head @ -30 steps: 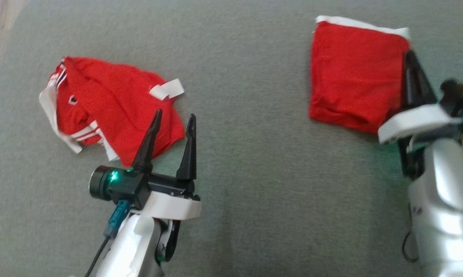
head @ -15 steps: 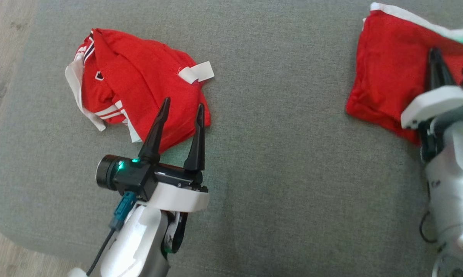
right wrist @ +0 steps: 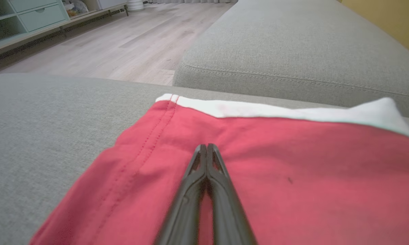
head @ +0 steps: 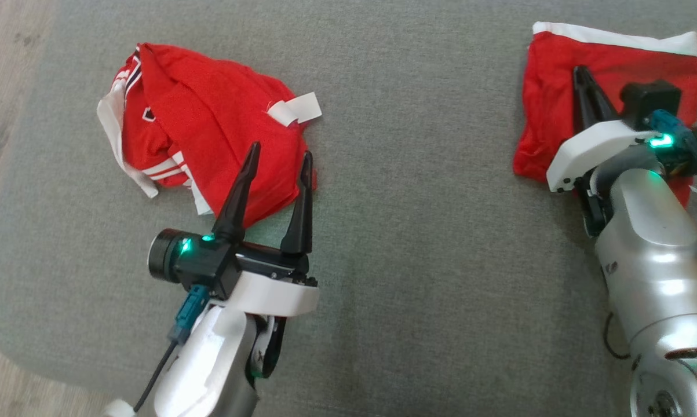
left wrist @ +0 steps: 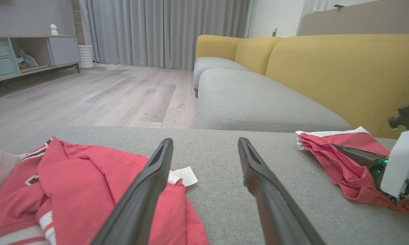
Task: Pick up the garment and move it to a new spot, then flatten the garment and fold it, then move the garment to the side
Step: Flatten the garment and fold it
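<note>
Red garment, folded square, white-edged | right tool pinched closed over it | left tool spread wide, empty

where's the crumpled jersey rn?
Head view, upper left: the crumpled jersey lies on the grey cushion near its left edge, with the tips of the open left claw overlapping its near-right corner.

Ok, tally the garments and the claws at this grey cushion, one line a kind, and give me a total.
Red garments: 2, the crumpled garment and the folded garment
Claws: 2, the left claw open, the right claw shut
Total: 4
</note>
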{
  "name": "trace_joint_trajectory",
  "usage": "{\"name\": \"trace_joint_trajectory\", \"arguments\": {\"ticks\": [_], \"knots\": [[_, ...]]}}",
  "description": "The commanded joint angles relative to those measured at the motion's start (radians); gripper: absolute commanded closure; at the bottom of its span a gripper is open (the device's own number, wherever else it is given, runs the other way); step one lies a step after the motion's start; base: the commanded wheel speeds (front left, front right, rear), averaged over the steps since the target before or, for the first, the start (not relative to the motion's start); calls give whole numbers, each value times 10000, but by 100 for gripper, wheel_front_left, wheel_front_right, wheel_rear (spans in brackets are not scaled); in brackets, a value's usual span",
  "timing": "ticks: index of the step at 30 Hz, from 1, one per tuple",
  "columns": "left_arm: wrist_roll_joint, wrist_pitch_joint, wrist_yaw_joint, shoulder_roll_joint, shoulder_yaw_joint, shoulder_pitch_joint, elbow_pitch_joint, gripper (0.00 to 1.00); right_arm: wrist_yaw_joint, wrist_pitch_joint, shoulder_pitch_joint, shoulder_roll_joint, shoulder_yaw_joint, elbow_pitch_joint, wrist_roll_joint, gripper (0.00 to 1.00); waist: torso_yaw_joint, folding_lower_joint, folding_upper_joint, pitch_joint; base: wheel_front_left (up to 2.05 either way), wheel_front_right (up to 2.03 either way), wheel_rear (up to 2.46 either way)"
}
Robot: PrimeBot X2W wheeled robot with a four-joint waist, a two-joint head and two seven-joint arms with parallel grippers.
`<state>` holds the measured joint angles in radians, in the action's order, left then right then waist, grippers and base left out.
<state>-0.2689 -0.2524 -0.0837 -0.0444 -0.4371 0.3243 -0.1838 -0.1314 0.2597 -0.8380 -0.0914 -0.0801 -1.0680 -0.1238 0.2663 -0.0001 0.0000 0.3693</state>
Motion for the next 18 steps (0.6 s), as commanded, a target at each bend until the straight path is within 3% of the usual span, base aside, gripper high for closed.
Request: {"name": "trace_joint_trajectory", "arguments": {"ticks": [1,9,16,17,18], "knots": [[-23,-93,-56,-59,326,212,307,0,7,16,-23,342,319,90,45,100,-64,1,0,-58,0,0,0],[149,-93,55,-59,768,-49,220,0,7,19,1151,405,600,2311,870,100,-775,1,0,-791,0,0,0],[228,-93,165,-59,1127,-369,173,0,7,19,3021,409,261,4681,1491,100,-1519,1,0,-1563,0,0,0],[232,-93,168,-59,1168,-430,170,0,7,19,3323,409,234,4963,1570,90,-1618,1,0,-1661,0,0,0],[239,-93,169,-59,1206,-495,165,0,7,19,3628,409,243,5234,1615,7,-1708,1,0,-1744,0,0,0]]}}
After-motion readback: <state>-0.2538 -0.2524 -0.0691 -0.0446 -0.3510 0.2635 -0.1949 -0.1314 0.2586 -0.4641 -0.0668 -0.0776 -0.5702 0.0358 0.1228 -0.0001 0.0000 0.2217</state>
